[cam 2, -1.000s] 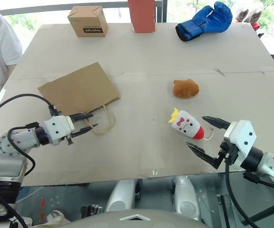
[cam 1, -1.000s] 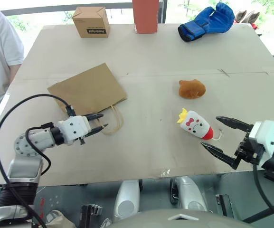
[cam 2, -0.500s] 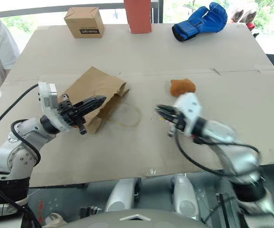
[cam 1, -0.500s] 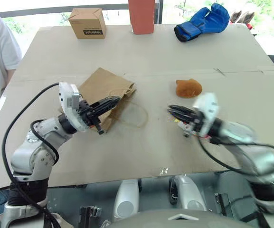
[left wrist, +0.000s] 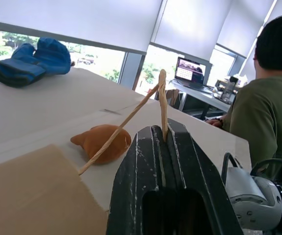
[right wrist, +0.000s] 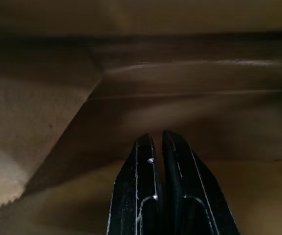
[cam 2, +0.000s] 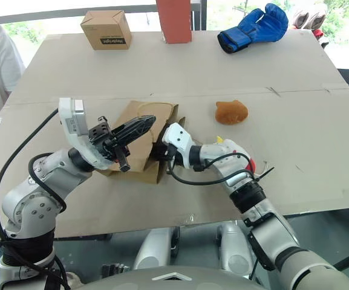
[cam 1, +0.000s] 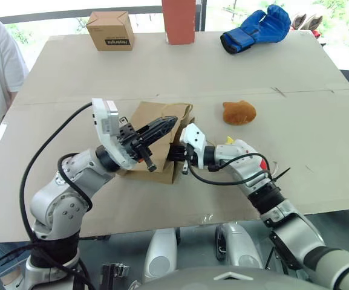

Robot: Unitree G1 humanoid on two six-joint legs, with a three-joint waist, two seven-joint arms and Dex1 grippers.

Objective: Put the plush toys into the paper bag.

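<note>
Pinching a twisted paper handle (left wrist: 161, 100), left gripper (cam 1: 164, 125) lifts creased kraft paper bag (cam 1: 162, 172); right gripper (right wrist: 161, 142), closed empty, inside; fuzzy brown plush (cam 1: 239, 113) beside.

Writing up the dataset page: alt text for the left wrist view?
The left end effector, shut, pinches a twisted paper loop handle of the open brown kraft paper bag. Beyond lie a rounded fuzzy brown plush toy and a blue boxing glove; a seated person faces away.
</note>
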